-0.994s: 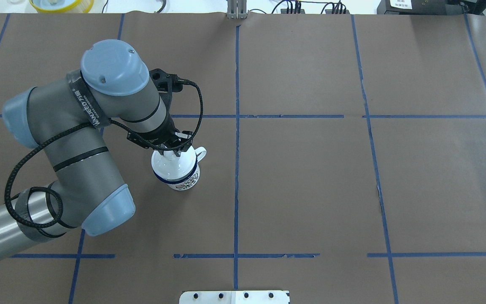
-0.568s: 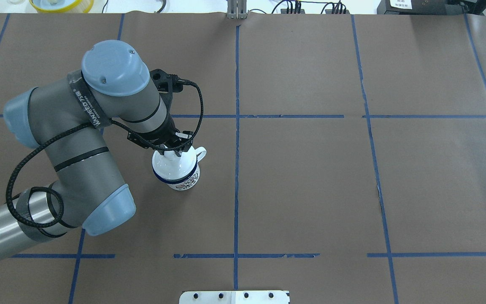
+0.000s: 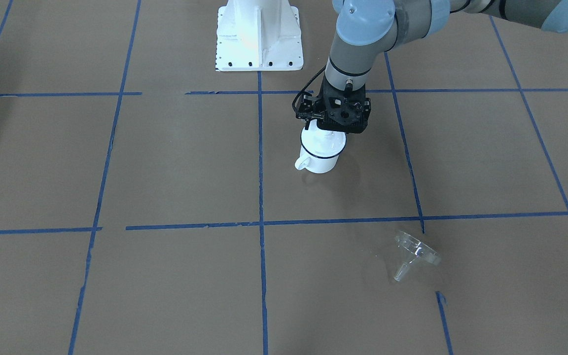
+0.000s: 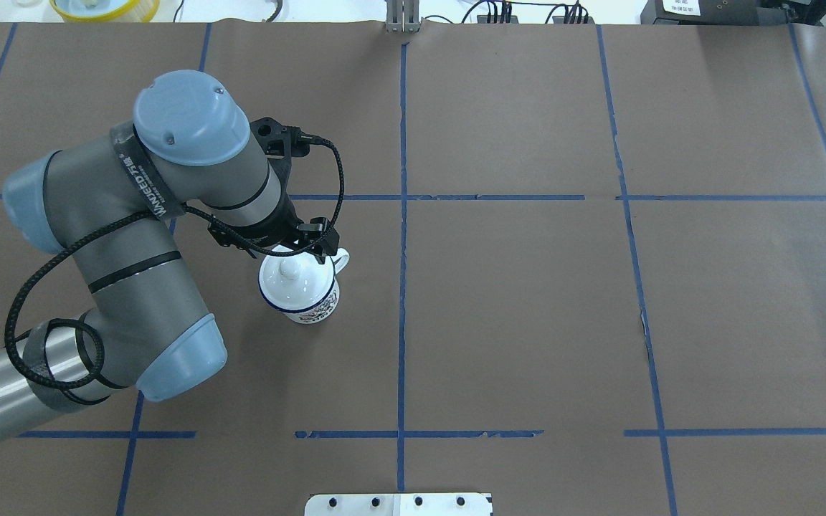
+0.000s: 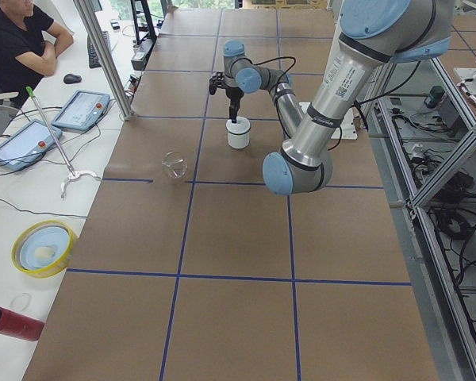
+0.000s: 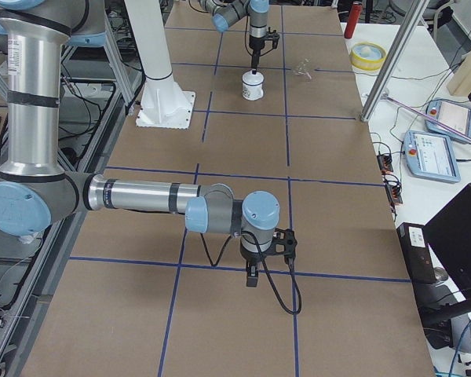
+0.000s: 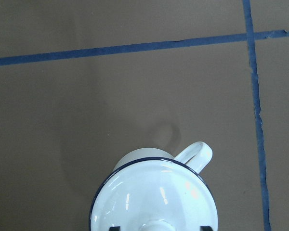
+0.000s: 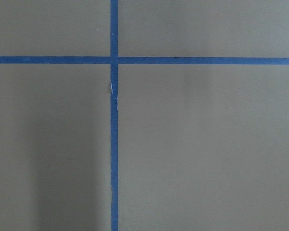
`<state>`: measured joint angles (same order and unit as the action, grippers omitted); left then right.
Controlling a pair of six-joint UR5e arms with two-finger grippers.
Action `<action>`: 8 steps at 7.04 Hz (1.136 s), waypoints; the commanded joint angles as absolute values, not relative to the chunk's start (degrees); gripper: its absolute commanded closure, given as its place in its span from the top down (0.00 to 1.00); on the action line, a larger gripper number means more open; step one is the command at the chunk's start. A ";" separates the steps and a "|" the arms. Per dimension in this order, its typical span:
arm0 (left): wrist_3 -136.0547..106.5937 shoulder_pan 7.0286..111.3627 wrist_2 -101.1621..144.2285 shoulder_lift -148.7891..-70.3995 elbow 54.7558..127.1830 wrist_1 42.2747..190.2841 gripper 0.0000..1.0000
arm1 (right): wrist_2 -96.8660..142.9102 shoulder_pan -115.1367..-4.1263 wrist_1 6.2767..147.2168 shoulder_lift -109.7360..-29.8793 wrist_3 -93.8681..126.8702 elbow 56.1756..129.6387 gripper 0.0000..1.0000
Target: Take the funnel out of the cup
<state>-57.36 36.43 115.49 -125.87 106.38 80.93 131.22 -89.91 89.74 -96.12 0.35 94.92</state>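
The cup (image 3: pixel 321 160) is a white mug with a dark blue rim, standing upright on the brown table; it also shows in the overhead view (image 4: pixel 309 304). A white knobbed lid (image 4: pixel 291 278) covers it. The clear funnel (image 3: pixel 414 254) lies on its side on the table, well apart from the cup, and also shows in the exterior left view (image 5: pixel 174 165). My left gripper (image 3: pixel 324 132) hovers just above the lid's knob, open, holding nothing. My right gripper (image 6: pixel 253 275) points down over bare table far from the cup; I cannot tell if it is open or shut.
The robot's white base plate (image 3: pixel 259 34) stands behind the cup. Blue tape lines (image 3: pixel 260 197) divide the table. A person and tablets (image 5: pixel 83 107) are off the far edge.
My left gripper has opened at the lid's knob. The lid and cup have not moved.
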 commanded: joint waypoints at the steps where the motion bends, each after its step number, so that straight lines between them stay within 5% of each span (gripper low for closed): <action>1: -56.87 37.95 115.31 -125.60 109.93 80.86 1.00 | 131.22 -89.91 89.74 -96.15 0.35 94.92 1.00; 6: -32.87 56.11 117.84 -118.86 112.77 82.60 1.00 | 131.22 -89.91 89.74 -96.15 0.35 94.92 1.00; 8: -13.29 70.50 126.17 -112.44 104.21 86.46 1.00 | 131.22 -89.91 89.74 -96.07 0.35 94.92 1.00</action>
